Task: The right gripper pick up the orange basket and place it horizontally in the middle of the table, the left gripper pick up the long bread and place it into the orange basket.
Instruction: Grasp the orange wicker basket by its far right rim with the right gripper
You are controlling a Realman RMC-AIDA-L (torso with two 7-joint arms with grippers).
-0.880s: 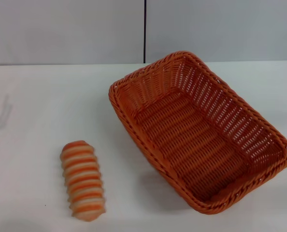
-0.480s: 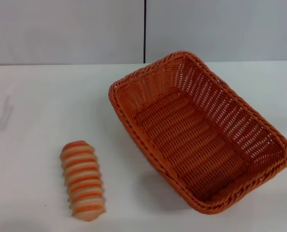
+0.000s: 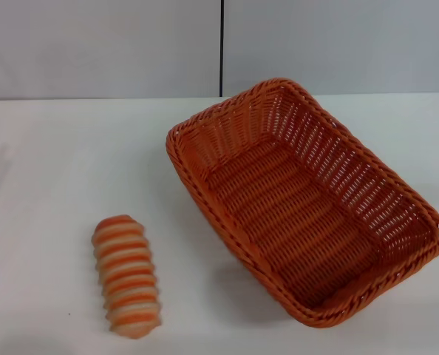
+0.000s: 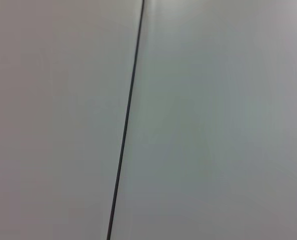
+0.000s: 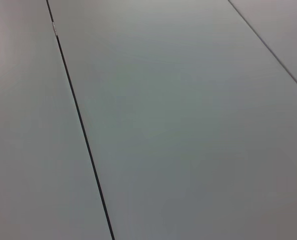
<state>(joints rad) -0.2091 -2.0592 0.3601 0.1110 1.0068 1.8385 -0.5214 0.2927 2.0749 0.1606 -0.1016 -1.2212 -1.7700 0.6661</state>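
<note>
Neither set of jaws shows in any view, so whether they are open or closed cannot be told, and nothing can be placed relative to them; both wrist cameras see only a pale grey wall (image 4: 213,125) with thin dark seams.

The orange basket (image 3: 304,196) sits empty and upright on the white surface (image 3: 64,163), turned diagonally toward the robot's right, with one corner near the edge of the head view. It probably needs turning and shifting toward the middle. The long bread (image 3: 126,276) lies flat on the robot's left, well apart from the basket, likely within the left arm's reach.
</note>
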